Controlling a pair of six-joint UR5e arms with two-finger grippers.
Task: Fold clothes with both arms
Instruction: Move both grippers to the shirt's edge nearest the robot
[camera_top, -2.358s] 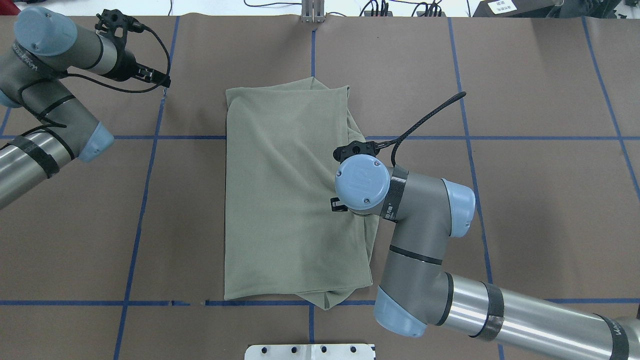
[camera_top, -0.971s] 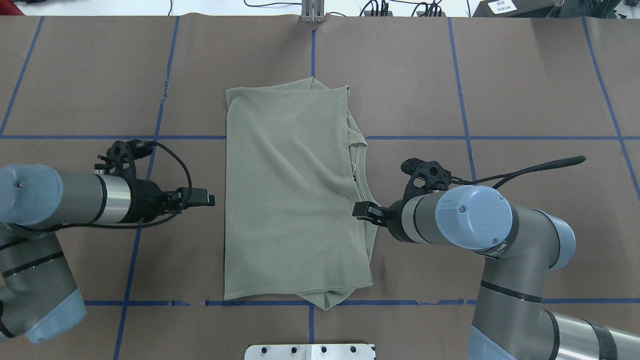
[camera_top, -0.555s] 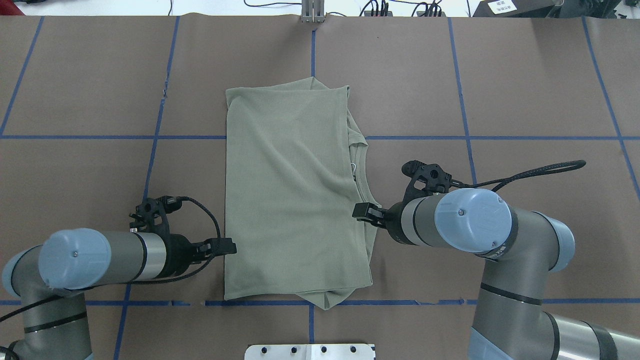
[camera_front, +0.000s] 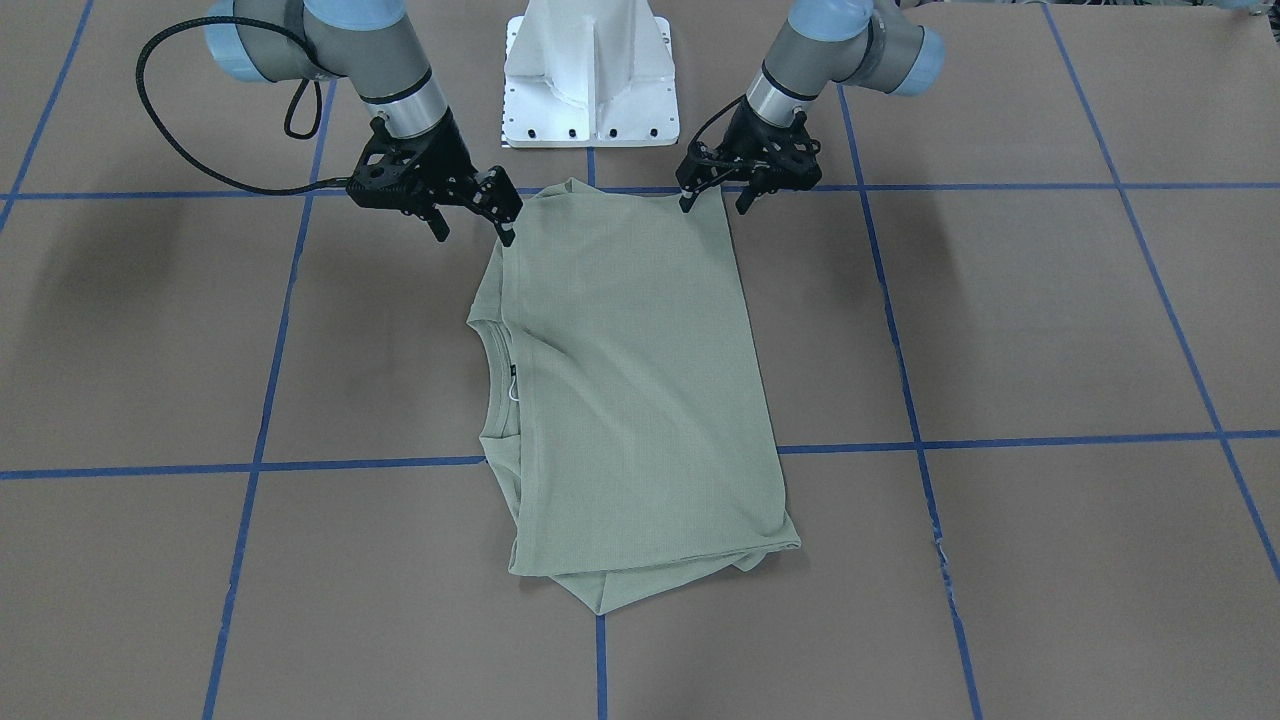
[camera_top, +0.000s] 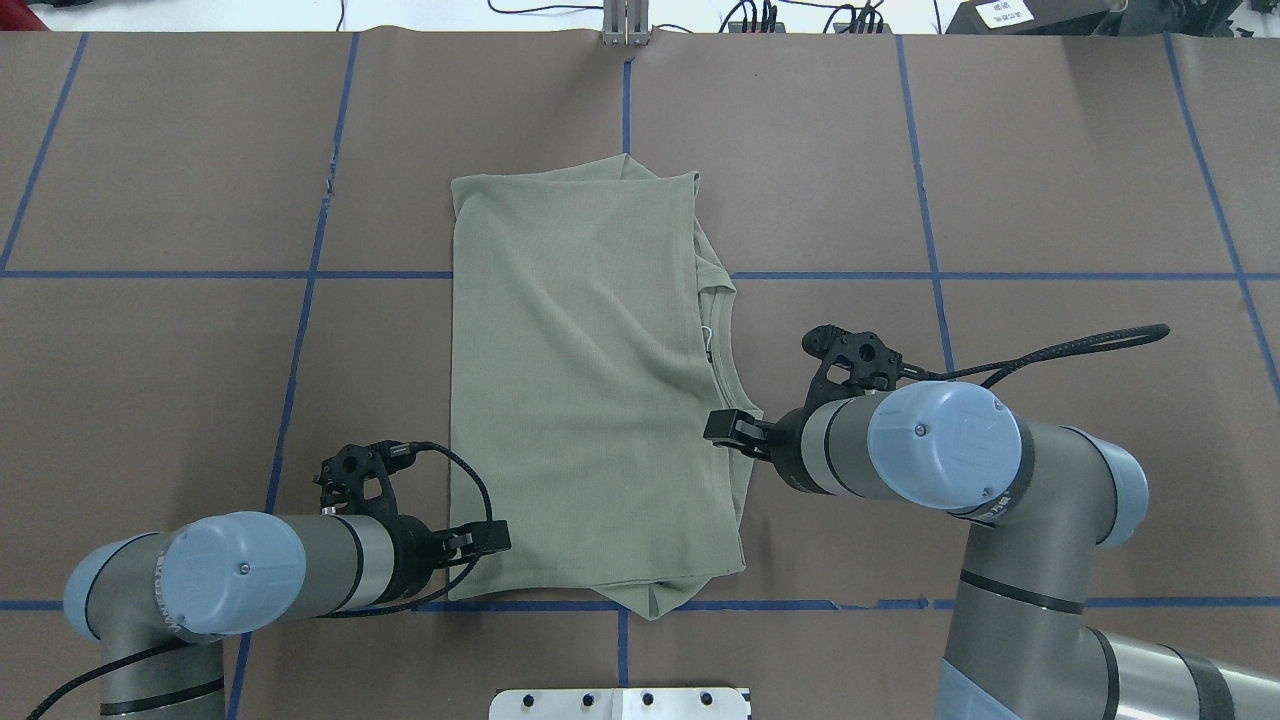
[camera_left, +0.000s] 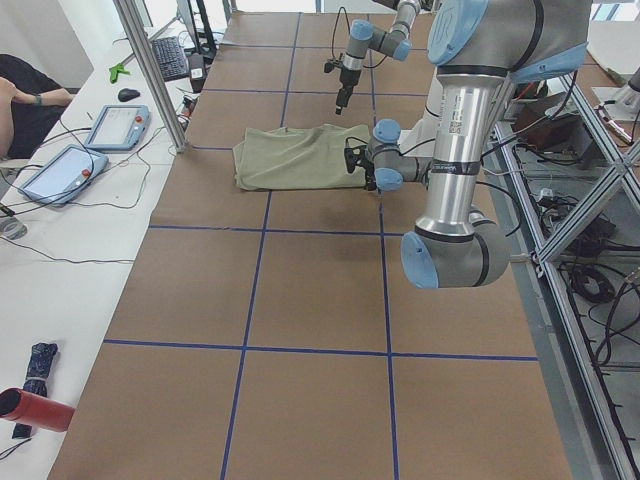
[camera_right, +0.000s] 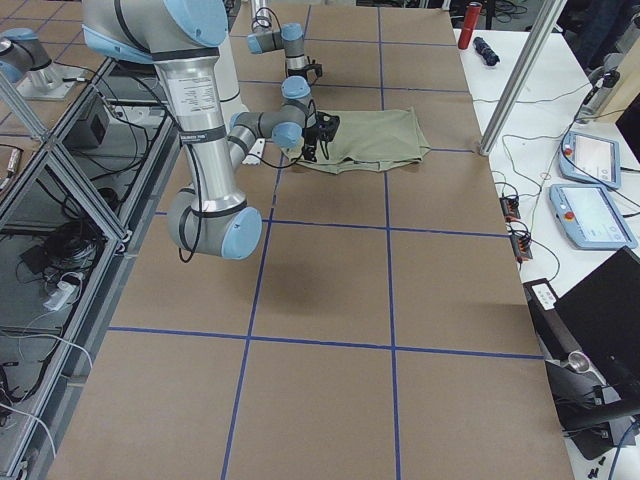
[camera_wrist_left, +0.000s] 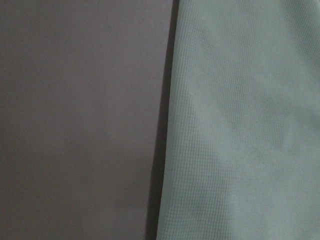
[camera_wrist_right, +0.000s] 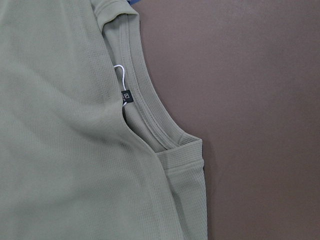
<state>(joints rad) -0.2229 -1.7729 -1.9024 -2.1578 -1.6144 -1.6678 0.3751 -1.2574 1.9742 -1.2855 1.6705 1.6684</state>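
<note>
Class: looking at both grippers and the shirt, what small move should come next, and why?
Probably lower and close both: the left gripper and right gripper hover open at the robot-side corners of the shirt, holding nothing, so gripping comes before folding.

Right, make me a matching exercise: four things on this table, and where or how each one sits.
1. sage-green knit shirt
2. left arm's black two-finger gripper
3. right arm's black two-finger gripper
4. small black neck label

A. inside the neckline
B. at the shirt's neckline-side edge
C. lying flat, folded
D. at a shirt corner, opposite the neckline side

Pairs: 1-C, 2-D, 3-B, 4-A
</note>
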